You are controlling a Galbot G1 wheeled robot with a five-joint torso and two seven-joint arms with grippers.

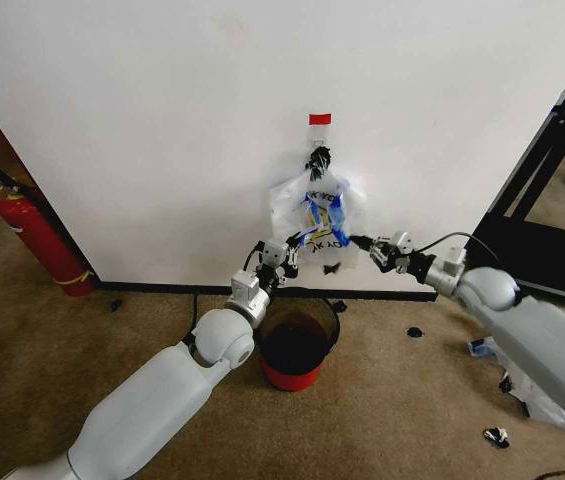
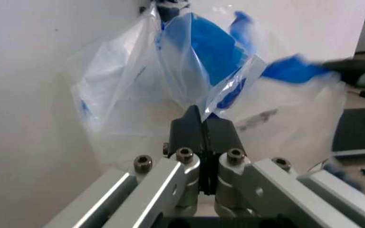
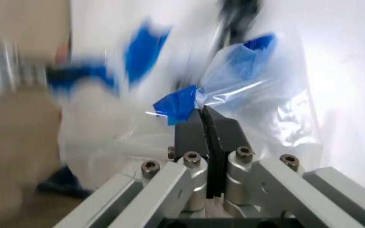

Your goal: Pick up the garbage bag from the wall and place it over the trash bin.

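The garbage bag (image 1: 320, 212) hangs from the hook (image 1: 318, 157) on the wall (image 1: 162, 120); the left gripper (image 1: 291, 254) and right gripper (image 1: 360, 241) each pinch its rim above the trash bin (image 1: 295, 348).

The floor is a brown carpet (image 1: 42, 360). On it stands the small round trash bin with black mesh sides and a red base (image 1: 293, 350), near the wall. A tall red fire extinguisher (image 1: 37, 238) stands at the left. Small dark scraps (image 1: 414, 331) lie at the right.
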